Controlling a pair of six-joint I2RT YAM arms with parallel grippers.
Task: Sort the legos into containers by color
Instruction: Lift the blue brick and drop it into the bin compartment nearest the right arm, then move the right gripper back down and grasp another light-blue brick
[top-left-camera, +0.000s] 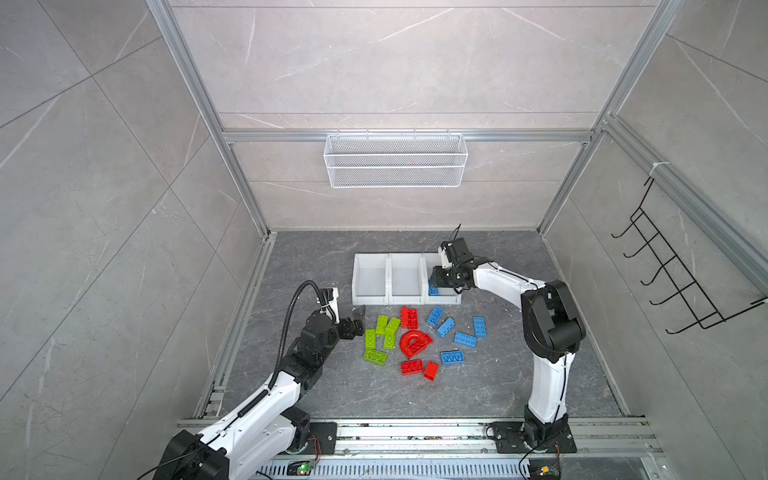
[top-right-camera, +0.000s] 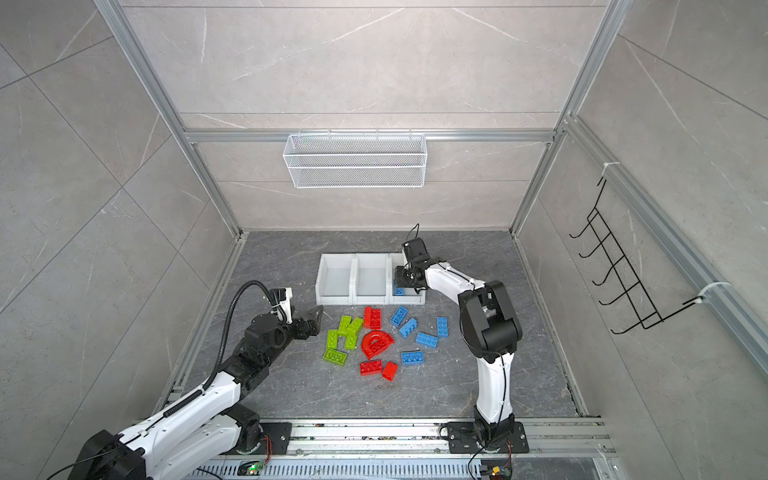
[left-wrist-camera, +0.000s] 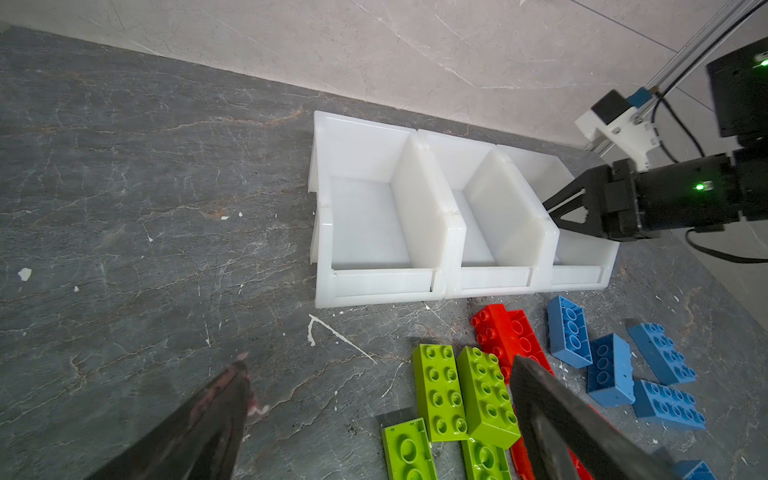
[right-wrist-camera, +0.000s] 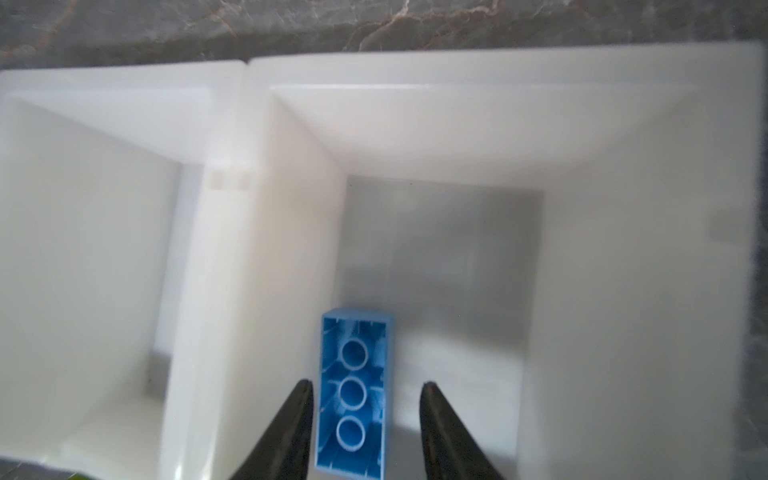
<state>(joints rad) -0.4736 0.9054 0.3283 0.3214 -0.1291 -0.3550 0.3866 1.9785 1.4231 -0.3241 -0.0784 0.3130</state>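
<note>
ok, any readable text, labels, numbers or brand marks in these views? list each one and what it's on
None readable in any view.
On the white bins: no labels or markings.
On the green bricks and the blue brick in the bin: no legible embossing on the studs or underside.
On the circuit board at the front rail: any print is too small to read.

Blue lego (right-wrist-camera: 355, 353), hollow underside up, lower centre of frame, inside white bin (right-wrist-camera: 478, 124); right gripper (right-wrist-camera: 365, 384) fingers parted either side; second bin (right-wrist-camera: 83, 187) at frame left.
</note>
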